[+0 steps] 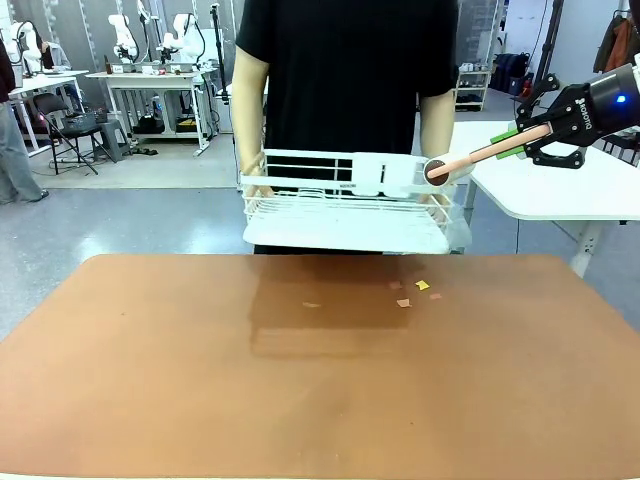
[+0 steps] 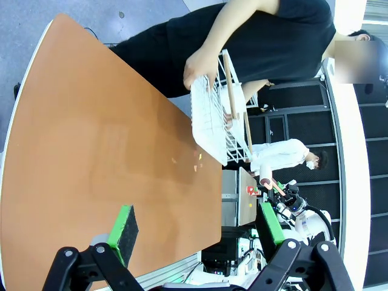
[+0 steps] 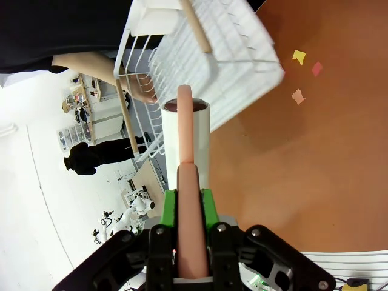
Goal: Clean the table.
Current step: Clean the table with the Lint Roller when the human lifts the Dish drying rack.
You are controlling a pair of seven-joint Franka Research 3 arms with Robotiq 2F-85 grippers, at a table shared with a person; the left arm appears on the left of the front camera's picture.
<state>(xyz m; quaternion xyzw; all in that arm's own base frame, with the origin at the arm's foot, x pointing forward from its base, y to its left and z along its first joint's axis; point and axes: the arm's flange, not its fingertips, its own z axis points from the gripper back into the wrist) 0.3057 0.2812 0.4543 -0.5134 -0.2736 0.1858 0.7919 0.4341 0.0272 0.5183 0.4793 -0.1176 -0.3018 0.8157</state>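
Tightly, the right jaws clamp what seems a lint roller [image 3: 188, 145].

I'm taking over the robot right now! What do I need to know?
Right end effector: shut on the handle of the lint roller, up in the air past the table's far right, roll pointing toward the rack.
Left end effector: open, empty, above the table.
White wire rack: a person's hand holds it up at the far edge.
Paper scraps: on the table, right of the middle.
Done: roller gripped, rack lifted.
Left: roll up the scraps.
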